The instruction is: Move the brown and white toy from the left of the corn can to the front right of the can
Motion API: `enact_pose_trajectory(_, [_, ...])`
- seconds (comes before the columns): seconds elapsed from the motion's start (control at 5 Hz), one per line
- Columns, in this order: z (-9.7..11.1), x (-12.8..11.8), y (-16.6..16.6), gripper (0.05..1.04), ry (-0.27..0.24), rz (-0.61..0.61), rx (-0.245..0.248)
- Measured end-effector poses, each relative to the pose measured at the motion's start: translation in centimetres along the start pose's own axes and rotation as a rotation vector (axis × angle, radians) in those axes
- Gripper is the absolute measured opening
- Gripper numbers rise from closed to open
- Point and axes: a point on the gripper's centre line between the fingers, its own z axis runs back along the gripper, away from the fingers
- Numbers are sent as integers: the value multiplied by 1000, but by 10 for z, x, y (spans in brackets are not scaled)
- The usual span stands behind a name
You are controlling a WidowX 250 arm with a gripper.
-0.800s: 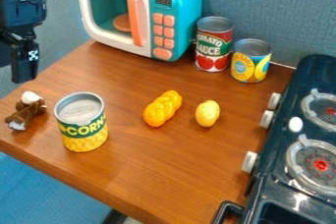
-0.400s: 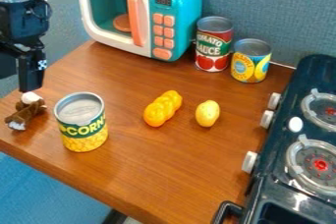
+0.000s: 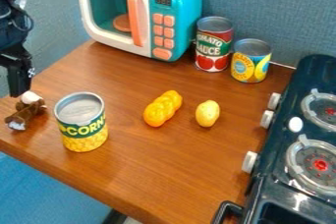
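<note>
While the black gripper [image 3: 18, 88] has just shifted left from where I stand, everything else sits unmoved; brown-and-white toy [image 3: 26, 112] still on table [image 3: 151, 169], beside yellow-green can [image 3: 82, 127], nearest the gripper; can't tell if it's spread or pressed together. Toy microwave [image 3: 179, 2]: orange disc [image 3: 122, 22] inside. Yellow-green can, red can [image 3: 213, 46], blue-yellow can [image 3: 250, 62]: tops closed, contents hidden

Bright, even light, soft shadows, glints on the stove [image 3: 299, 196]
</note>
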Motion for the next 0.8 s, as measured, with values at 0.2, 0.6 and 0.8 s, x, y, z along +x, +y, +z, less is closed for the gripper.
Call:
enact_pose_trajectory(0.2, [-15,-1,9,1006,4,56,-14])
enact_pose_trajectory(0.6, [-29,3,0,1006,1,69,-88])
enact_pose_trajectory(0.8, [-32,2,-6,1006,2,79,-118])
